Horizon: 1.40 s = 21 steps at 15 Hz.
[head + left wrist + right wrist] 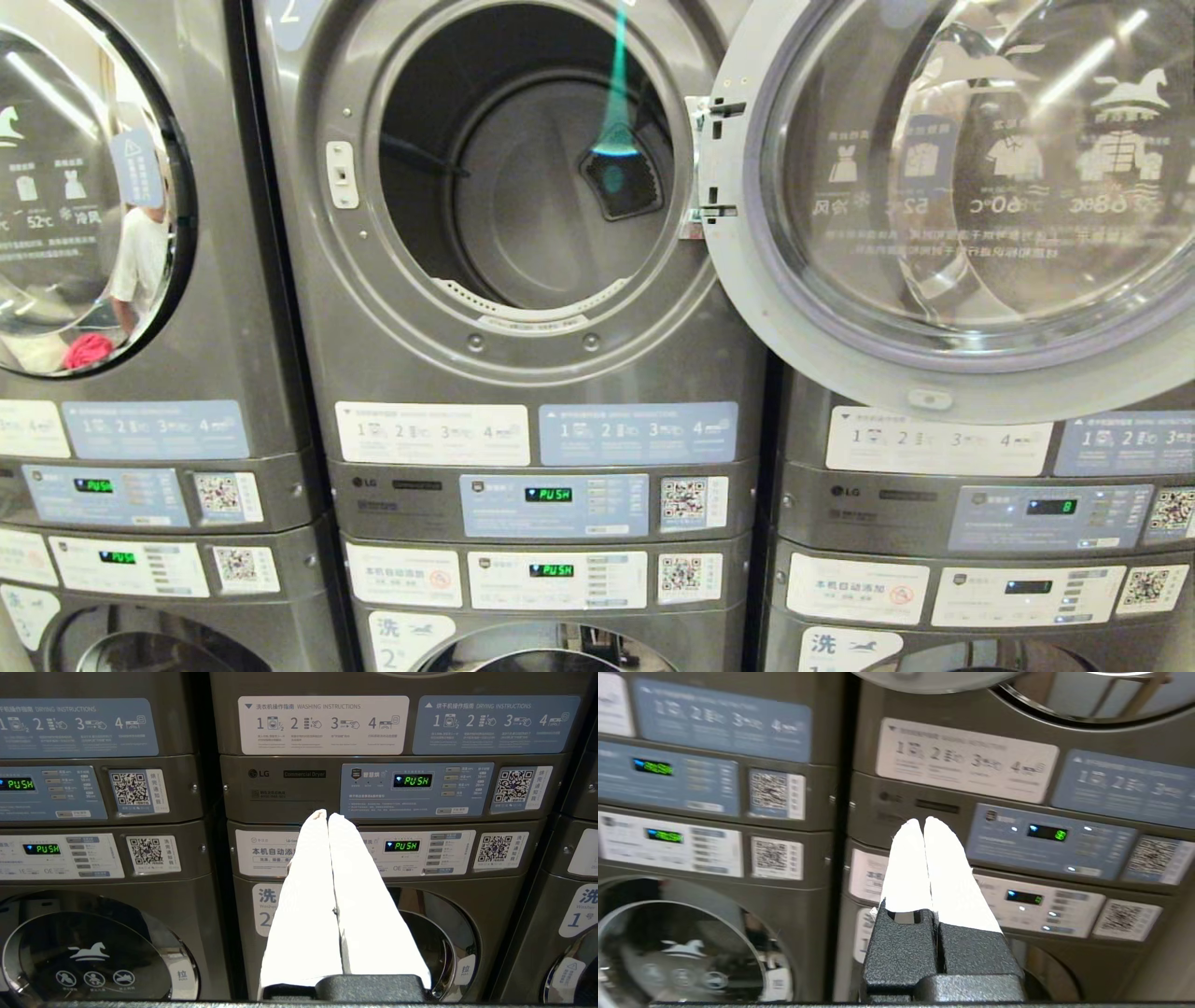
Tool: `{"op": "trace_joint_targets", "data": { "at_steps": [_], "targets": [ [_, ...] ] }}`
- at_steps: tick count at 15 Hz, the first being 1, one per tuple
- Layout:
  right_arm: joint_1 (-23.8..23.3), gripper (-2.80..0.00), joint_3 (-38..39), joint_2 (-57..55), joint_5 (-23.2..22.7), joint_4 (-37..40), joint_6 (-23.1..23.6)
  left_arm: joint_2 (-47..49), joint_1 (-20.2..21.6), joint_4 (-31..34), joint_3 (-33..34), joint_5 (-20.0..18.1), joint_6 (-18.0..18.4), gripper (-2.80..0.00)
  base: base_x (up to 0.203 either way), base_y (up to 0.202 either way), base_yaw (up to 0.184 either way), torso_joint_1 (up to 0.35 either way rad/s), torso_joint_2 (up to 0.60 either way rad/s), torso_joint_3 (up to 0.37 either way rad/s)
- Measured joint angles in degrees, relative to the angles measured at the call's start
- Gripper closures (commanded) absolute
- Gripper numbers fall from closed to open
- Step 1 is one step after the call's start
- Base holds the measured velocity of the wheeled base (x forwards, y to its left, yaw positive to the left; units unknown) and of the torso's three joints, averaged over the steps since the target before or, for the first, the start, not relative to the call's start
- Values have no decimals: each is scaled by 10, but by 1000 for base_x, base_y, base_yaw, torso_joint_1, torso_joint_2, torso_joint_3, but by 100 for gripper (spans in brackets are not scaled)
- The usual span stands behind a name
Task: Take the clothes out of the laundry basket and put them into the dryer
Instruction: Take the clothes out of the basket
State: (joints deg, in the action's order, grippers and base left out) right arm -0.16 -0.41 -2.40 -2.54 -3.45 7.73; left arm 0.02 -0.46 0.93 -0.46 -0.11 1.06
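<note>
The dryer point(523, 187) stands in the middle of the head view, a grey machine in a row of stacked grey machines; its round door point(952, 196) is swung wide open to the right, hinged at the right edge of the opening, so that the glass covers the front of the machine beside it; the drum point(551, 187) inside is dark, with a dark vent grille point(621, 182) on its back wall and a streak of blue-green light above the grille; no clothes can be made out in the part of the drum that shows; the laundry basket and the clothes appear in none of the views, so their place cannot be told. Below the opening sit two instruction labels point(537, 434), one white and one blue, and under them a control panel point(555, 504) whose green display reads PUSH. The closed door point(84, 187) of the machine on the left mirrors a person in a white top and something red.

Neither arm shows in the head view. The left gripper point(327, 816) points at the control panels of the middle machine, its white fingers point(303, 886) pressed together and holding nothing; the right gripper point(923, 823) points at the panels of the machine on the right, below the open door, its white fingers point(906, 872) likewise together and empty.
</note>
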Motion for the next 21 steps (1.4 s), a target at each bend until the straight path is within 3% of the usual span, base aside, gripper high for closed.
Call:
{"op": "trace_joint_targets", "data": {
  "at_steps": [3,21],
  "targets": [
    [1,0,4,17,3,34,5,0,0,0,0,2,-2,0,0,0,0,0,0,0],
    [1,0,4,24,7,35,-18,0,0,-1,0,2,-2,0,0,0,0,-38,87,44]
  ]
}}
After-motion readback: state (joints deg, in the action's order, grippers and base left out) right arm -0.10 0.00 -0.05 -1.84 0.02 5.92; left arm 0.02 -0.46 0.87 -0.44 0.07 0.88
